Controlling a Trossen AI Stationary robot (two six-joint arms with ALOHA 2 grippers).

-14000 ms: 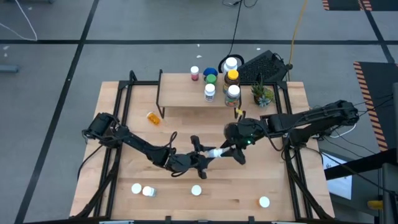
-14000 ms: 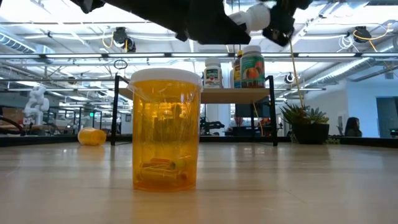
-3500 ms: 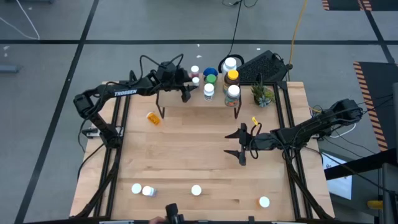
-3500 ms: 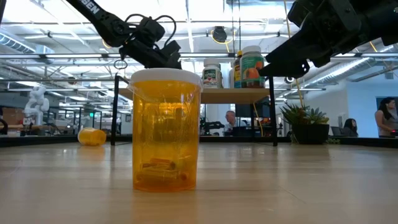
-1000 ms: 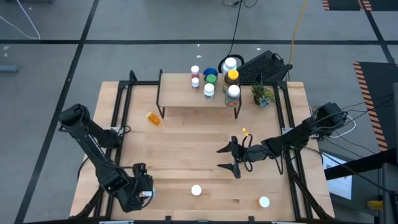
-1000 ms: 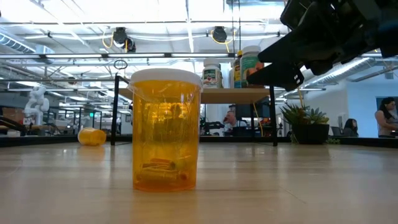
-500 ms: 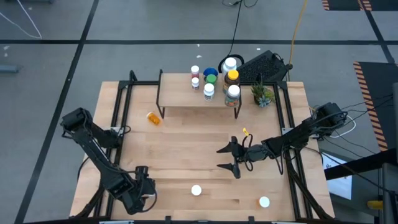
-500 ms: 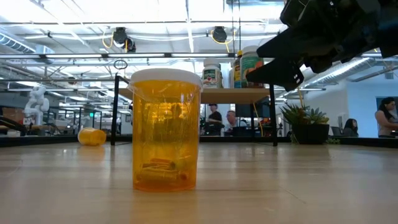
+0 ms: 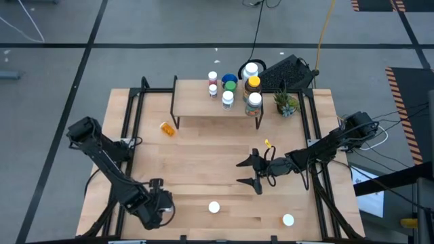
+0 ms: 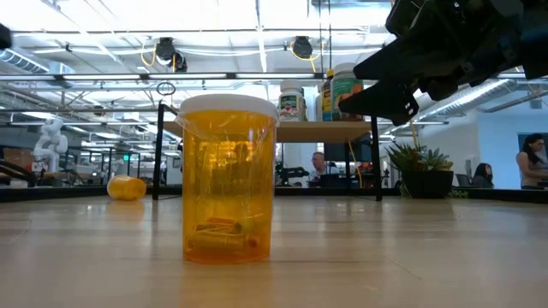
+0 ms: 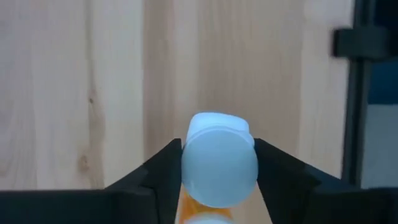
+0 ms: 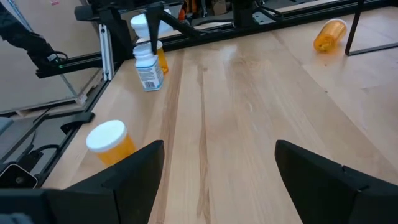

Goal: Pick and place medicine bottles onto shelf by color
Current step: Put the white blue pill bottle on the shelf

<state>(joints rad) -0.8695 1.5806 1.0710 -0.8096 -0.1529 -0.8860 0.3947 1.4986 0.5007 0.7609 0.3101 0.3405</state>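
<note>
Left gripper (image 11: 219, 180) at table's (image 9: 203, 156) near-left corner, fingers clamped on a white bottle (image 11: 219, 165), white cap btwn them. Right gripper (image 9: 248, 172) wide open, empty, mid-table, well short of shelf (image 9: 196, 105).

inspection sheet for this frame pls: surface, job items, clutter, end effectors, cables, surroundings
Surface: wooden table, bare between items.
Job's things: shelf holds a group of bottles at its right end. One orange bottle lies beside the shelf leg; white-capped bottles stand along the near edge.
Clutter: potted plant at the shelf's right.
End effectors: left end effector at the near-left corner, shut on a white-capped white bottle; right end effector open, empty, above mid-table.
Cables: black and yellow cables run across the floor behind the table.
Surroundings: people in the room behind.
</note>
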